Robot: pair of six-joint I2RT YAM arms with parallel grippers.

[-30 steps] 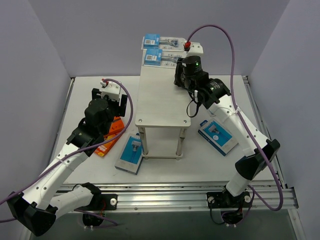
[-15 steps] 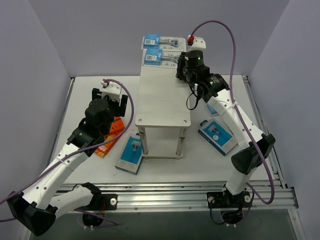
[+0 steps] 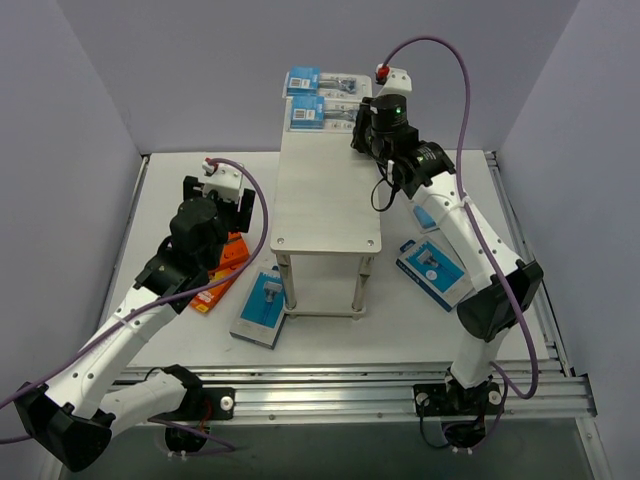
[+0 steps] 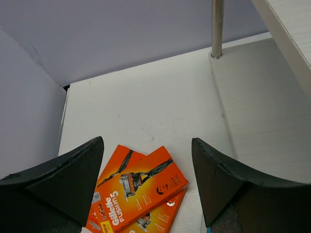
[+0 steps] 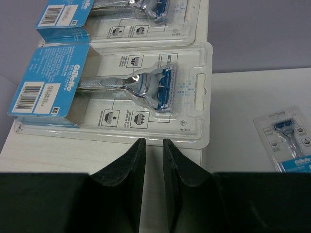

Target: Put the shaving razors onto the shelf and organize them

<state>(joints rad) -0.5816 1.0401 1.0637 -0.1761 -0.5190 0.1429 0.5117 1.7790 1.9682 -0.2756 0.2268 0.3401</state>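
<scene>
The left arm covers much of the orange boxes from above; in the left wrist view the lower edge cuts them off. The far blister pack runs past the right wrist view's top edge. A third pack on the desk is clipped at the right edge there.

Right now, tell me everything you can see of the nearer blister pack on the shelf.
The nearer blister pack is clear moulded plastic over a white printed card, with a blue barcoded box at its left end and a silver-and-blue razor sealed inside. It lies flat at the far end of the shelf, beside a second, similar pack behind it. The right gripper, nearly shut, points at its near edge; whether it touches is unclear.
</scene>
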